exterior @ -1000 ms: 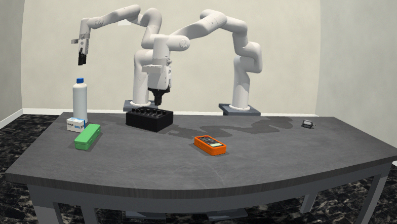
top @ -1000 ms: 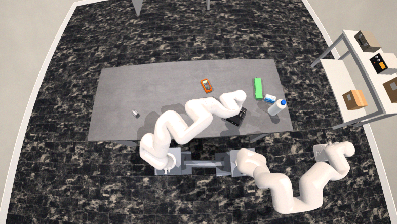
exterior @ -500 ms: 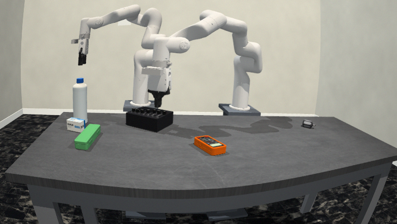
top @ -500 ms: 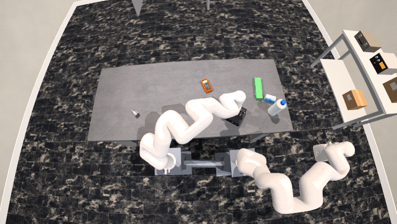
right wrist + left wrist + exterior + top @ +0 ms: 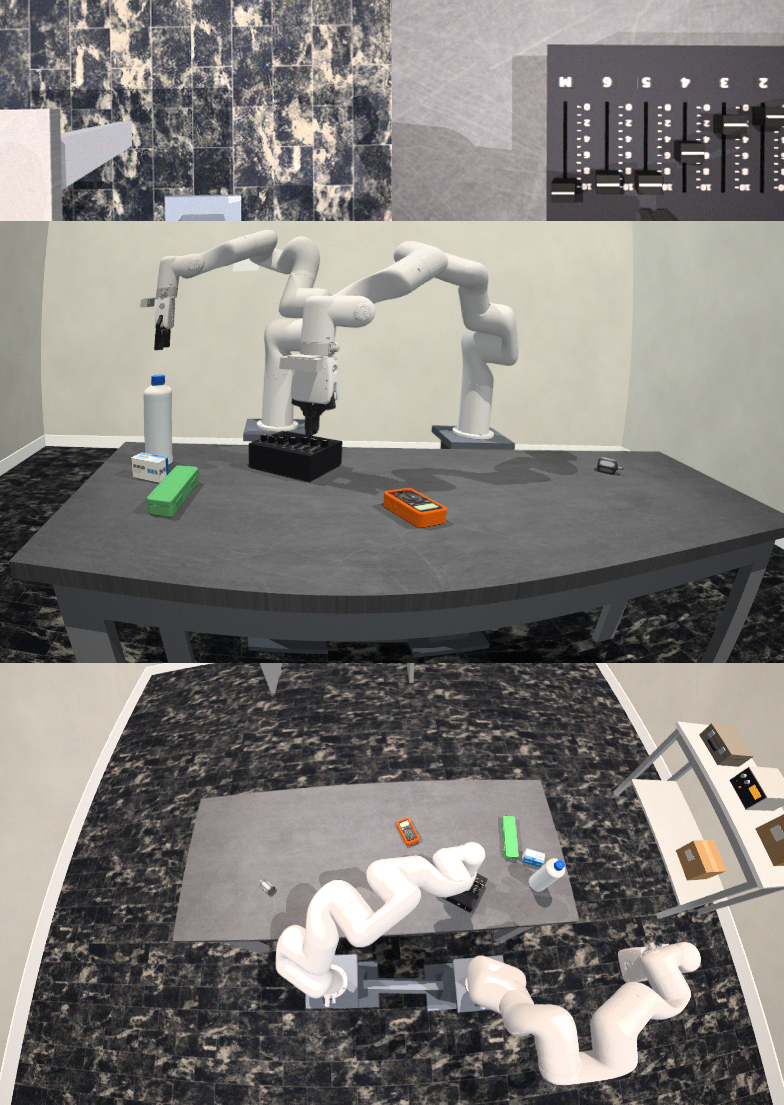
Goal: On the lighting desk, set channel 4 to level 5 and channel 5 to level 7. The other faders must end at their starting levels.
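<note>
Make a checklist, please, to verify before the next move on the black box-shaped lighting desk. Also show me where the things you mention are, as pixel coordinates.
1. Black channel 5 fader cap (image 5: 649, 182) at level 7: not ok, it sits beyond 8.
2. Black channel 4 fader cap (image 5: 689, 148) at level 5: cannot tell, between 4 and 6, viewed obliquely.
3. Left black claw (image 5: 311, 432) (image 5: 655, 214) shut, nothing gripped: ok.
4. Right black claw (image 5: 162, 339) away from the desk (image 5: 466, 899) (image 5: 277, 462) (image 5: 599, 61): ok.
5. Other faders at starting levels: cannot tell, starting levels unknown.
</note>
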